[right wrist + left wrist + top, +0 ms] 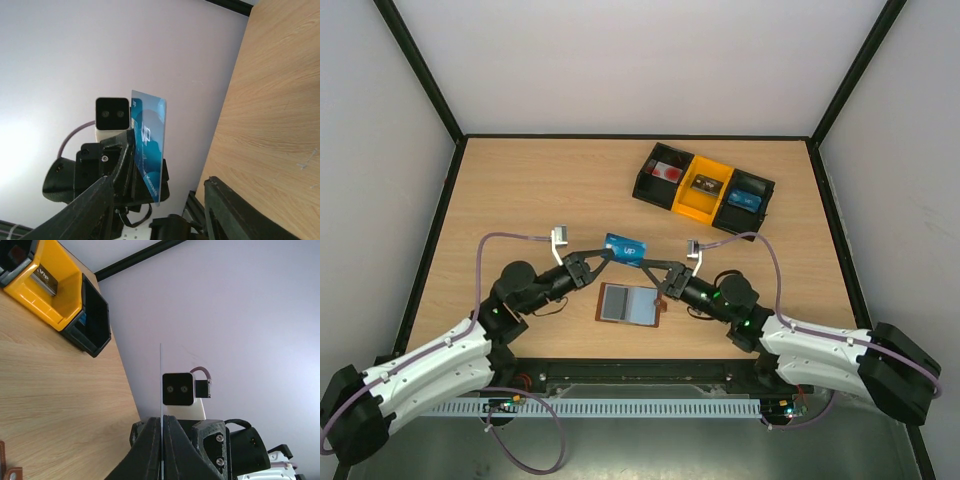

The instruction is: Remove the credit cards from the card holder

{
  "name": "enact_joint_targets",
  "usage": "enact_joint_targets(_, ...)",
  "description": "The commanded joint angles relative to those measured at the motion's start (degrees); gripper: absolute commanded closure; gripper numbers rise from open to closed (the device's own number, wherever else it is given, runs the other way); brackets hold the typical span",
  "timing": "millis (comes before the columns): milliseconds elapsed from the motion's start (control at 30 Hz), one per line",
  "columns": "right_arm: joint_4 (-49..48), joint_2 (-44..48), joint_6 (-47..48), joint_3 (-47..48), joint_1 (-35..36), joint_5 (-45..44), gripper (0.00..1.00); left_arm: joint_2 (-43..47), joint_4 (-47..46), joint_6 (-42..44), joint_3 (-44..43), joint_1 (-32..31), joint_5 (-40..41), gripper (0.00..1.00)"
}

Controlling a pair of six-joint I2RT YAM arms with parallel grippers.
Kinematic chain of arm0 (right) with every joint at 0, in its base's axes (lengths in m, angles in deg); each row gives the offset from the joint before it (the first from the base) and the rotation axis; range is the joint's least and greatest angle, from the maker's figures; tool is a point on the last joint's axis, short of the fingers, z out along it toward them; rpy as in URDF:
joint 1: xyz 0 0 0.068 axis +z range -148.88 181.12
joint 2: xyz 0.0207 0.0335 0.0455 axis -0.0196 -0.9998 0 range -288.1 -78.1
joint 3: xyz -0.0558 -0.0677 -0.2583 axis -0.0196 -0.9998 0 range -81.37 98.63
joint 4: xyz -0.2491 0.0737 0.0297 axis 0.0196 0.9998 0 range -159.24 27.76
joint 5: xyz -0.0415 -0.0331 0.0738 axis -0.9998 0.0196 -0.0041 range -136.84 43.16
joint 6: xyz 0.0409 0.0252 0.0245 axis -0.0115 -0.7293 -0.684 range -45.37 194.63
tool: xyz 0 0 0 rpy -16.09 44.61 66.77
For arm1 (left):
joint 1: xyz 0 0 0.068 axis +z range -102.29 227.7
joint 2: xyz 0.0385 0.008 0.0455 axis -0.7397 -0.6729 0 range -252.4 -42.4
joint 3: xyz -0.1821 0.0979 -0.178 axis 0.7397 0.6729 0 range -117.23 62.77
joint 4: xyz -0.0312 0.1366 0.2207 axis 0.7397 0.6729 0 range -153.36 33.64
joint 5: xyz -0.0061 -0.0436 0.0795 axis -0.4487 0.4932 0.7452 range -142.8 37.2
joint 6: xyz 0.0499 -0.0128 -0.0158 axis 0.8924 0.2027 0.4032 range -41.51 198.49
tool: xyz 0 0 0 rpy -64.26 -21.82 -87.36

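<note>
With the blue credit card (625, 248) clamped in the left fingers (150, 450) and raised near the open card holder (630, 305) on the surface (520, 200), the parted right fingers (95, 210) are best closed squarely on its free end before the left grip is loosened.

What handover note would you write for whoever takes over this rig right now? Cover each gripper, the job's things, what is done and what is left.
Left gripper: jaws shut on a thin blue rectangular plastic credit card, held in the air.
Right gripper: jaws open, either side of that card, not gripping it.
Small brown leather-like bifold card holder: open and flat on the wooden table, between the arms.
Done: one card out.
Left: pass that card to the right gripper; whether more cards sit in the holder cannot be told.
</note>
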Motion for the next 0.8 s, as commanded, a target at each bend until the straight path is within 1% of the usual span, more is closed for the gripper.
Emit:
enact_joint_targets(0, -5.7, -1.9, -1.6, 1.8, 0.1, -1.7, 0.54, -0.8, -5.1, -2.2, 0.8, 0.3, 0.2, 0.97)
enact_joint_targets(100, -7.4, -3.4, -2.5, 2.1, 0.2, -1.7, 0.63, -0.5, -5.4, -2.7, 1.3, 0.3, 0.8, 0.97)
enact_joint_targets(333, -10.8, -6.3, -4.0, 2.5, 0.4, -0.7, 0.8, -0.5, -5.1, -3.4, 1.9, 0.3, 2.1, 0.97)
enact_joint_targets(467, -12.1, -7.3, -4.2, 2.6, 0.5, -0.7, 0.97, -0.3, -5.1, -3.2, 2.4, 0.3, 1.9, 0.97)
enact_joint_targets(567, -11.8, -7.4, -3.6, 2.7, 0.6, -0.3, 0.98, 0.0, -4.2, -2.5, 2.3, 0.3, 2.1, 0.97)
enact_joint_targets(600, -10.8, -7.2, -3.1, 2.7, 0.5, -0.4, 0.98, -0.1, -3.7, -2.2, 2.1, 0.3, 2.2, 0.95)
enact_joint_targets(633, -9.7, -6.8, -2.6, 2.8, 0.5, -0.9, 0.98, 0.0, -3.0, -1.9, 1.9, 0.3, 2.3, 0.89)
enact_joint_targets(667, -8.6, -6.4, -2.0, 2.7, 0.5, -1.5, 0.98, 0.0, -2.4, -1.8, 1.7, 0.3, 2.4, 0.79)
enact_joint_targets(767, -3.8, -4.5, 0.4, 3.1, 0.5, -3.5, 0.98, 0.6, 0.3, -0.5, 0.9, 0.3, 2.6, 0.42)
